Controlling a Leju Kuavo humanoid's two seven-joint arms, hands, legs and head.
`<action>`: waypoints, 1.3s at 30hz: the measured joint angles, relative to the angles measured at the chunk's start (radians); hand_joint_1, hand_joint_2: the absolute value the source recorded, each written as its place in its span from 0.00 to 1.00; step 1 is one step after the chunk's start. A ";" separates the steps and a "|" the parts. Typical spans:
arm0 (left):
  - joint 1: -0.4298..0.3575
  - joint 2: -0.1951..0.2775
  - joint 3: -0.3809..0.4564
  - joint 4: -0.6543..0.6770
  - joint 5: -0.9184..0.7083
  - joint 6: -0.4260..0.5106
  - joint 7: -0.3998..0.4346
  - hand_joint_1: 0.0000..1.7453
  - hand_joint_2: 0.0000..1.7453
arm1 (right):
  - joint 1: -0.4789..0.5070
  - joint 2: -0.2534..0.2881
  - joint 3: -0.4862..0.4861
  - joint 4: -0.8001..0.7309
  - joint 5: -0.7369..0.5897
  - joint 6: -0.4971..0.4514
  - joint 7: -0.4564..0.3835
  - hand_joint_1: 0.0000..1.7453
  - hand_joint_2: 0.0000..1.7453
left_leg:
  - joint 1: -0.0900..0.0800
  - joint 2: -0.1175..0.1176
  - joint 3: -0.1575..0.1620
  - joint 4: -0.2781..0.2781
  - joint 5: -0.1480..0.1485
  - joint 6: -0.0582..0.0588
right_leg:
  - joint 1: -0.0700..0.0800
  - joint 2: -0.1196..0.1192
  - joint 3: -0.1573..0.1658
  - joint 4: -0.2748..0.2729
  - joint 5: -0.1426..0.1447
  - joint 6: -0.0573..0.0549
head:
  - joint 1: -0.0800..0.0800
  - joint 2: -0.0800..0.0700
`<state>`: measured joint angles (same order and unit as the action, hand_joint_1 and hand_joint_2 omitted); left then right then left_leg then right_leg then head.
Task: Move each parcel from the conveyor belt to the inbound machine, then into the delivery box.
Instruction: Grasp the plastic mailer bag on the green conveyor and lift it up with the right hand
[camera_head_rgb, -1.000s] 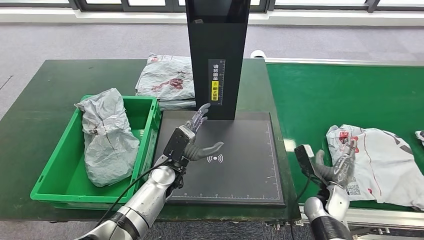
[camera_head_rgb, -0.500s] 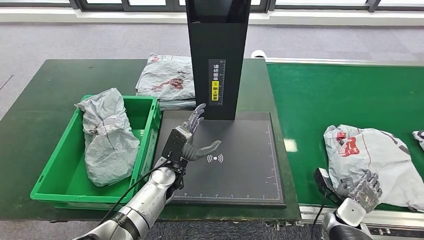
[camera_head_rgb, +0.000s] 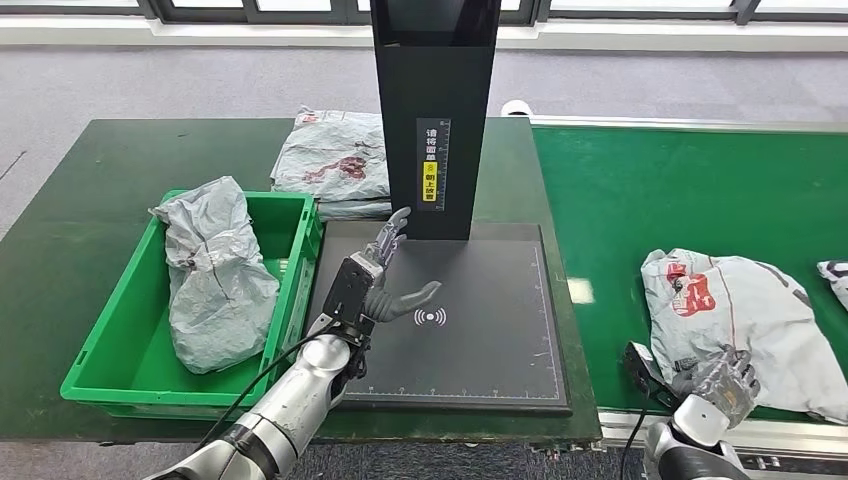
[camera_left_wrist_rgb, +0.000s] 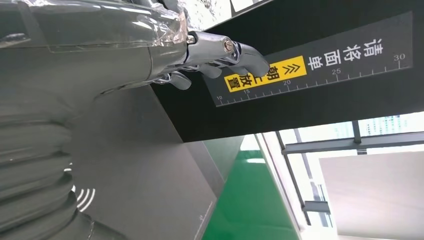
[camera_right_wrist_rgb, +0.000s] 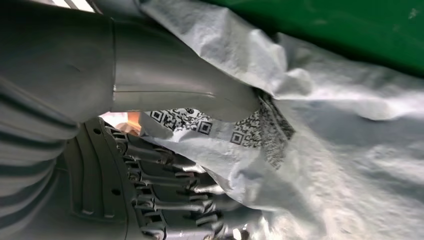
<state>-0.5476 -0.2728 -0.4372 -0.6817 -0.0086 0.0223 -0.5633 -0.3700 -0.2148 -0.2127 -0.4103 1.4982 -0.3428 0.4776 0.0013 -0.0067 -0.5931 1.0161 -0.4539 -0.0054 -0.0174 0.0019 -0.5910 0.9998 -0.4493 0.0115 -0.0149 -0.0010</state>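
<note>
A grey parcel (camera_head_rgb: 745, 315) with a red print lies on the green conveyor belt (camera_head_rgb: 650, 190) at the right. My right hand (camera_head_rgb: 718, 382) is at the parcel's near edge and grips it. In the right wrist view the thumb (camera_right_wrist_rgb: 175, 85) lies on top of the parcel (camera_right_wrist_rgb: 350, 150) by its QR label, with the fingers (camera_right_wrist_rgb: 165, 190) curled on top too. My left hand (camera_head_rgb: 385, 280) hovers open over the inbound machine's black plate (camera_head_rgb: 480, 330), fingers spread toward the column (camera_head_rgb: 435, 110). The left wrist view shows its fingertips (camera_left_wrist_rgb: 225, 55) close to the column's yellow label (camera_left_wrist_rgb: 265, 75).
A green delivery box (camera_head_rgb: 298, 262) stands left of the plate with a crumpled grey parcel (camera_head_rgb: 215, 280) inside. Two more parcels (camera_head_rgb: 335, 160) lie on the table behind it. Another parcel's corner (camera_head_rgb: 835, 272) pokes in at the belt's right edge.
My right hand dropped to the parcel's near edge and closed on it. The parcel has slid slightly left along the belt. The left hand has barely moved.
</note>
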 joint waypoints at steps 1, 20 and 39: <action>0.000 0.002 0.000 0.000 -0.004 0.000 0.001 0.00 1.00 | -0.010 0.000 -0.003 0.006 0.000 0.016 -0.009 1.00 1.00 | 0.000 0.000 0.000 0.000 0.000 0.000 | 0.000 0.000 0.000 0.000 0.000 0.000 | 0.000 0.000; 0.035 0.027 0.035 -0.053 -0.052 -0.004 0.025 0.00 1.00 | -0.078 0.048 -0.024 0.002 0.022 -0.272 -0.238 1.00 1.00 | 0.000 0.000 -0.001 0.000 0.001 0.000 | 0.000 0.000 0.000 0.001 0.001 0.001 | 0.000 0.000; 0.065 0.032 0.095 -0.115 -0.089 0.050 0.015 0.00 1.00 | 0.010 0.235 -0.040 -0.469 -0.206 -0.357 -0.662 1.00 1.00 | 0.001 -0.003 -0.003 0.000 0.002 -0.001 | 0.000 -0.002 -0.001 0.001 0.001 0.001 | 0.000 0.000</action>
<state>-0.4822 -0.2403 -0.3422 -0.7966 -0.0980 0.0718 -0.5482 -0.3600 0.0204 -0.2530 -0.8792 1.2921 -0.6998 -0.1847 0.0018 -0.0101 -0.5961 1.0162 -0.4515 -0.0061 -0.0172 -0.0006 -0.5924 1.0006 -0.4484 0.0120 -0.0153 -0.0011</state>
